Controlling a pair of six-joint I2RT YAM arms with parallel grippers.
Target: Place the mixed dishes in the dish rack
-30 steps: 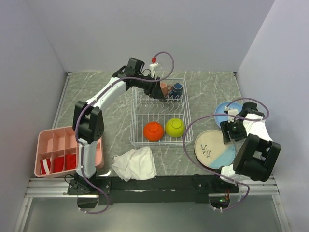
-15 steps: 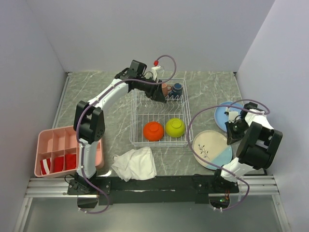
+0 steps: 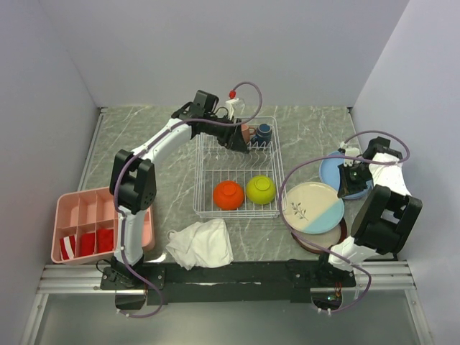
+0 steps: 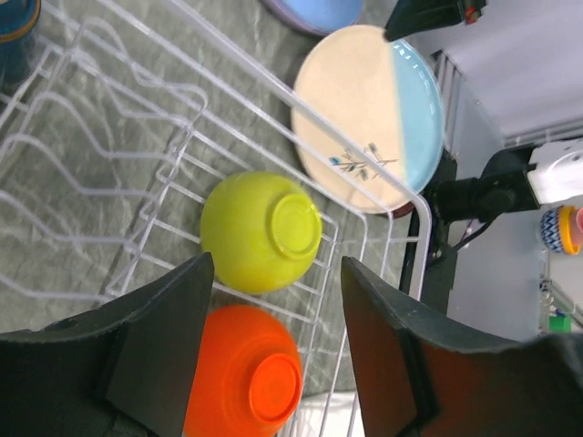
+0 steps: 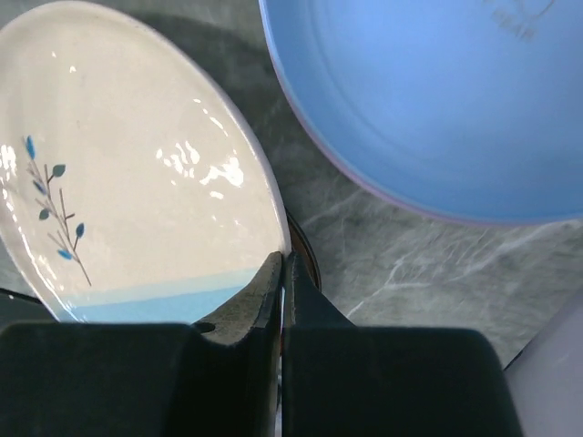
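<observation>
My right gripper [image 3: 350, 188] is shut on the rim of the large cream-and-blue plate [image 3: 313, 207], which is tilted up off the table to the right of the dish rack [image 3: 237, 154]. In the right wrist view the fingers pinch that plate [image 5: 137, 182] at its edge. The light-blue plate [image 3: 332, 169] lies behind it, with a lavender rim [image 5: 346, 173] under it. An orange bowl [image 3: 228, 195] and a lime-green bowl [image 3: 261, 189] sit upside down in the rack's near half. A pink mug [image 3: 245, 131] and a dark-blue mug [image 3: 264, 131] stand at the back. My left gripper [image 3: 236, 140] hovers open over the rack, empty.
A pink divided tray [image 3: 100, 226] with red items sits at the near left. A crumpled white cloth [image 3: 201, 243] lies in front of the rack. A dark round rim [image 3: 323, 243] shows on the table under the raised plate. Walls close in on both sides.
My right gripper has shut on the cream-and-blue plate's rim and raised it, and the plate has shifted toward the rack. The left arm has barely moved.
</observation>
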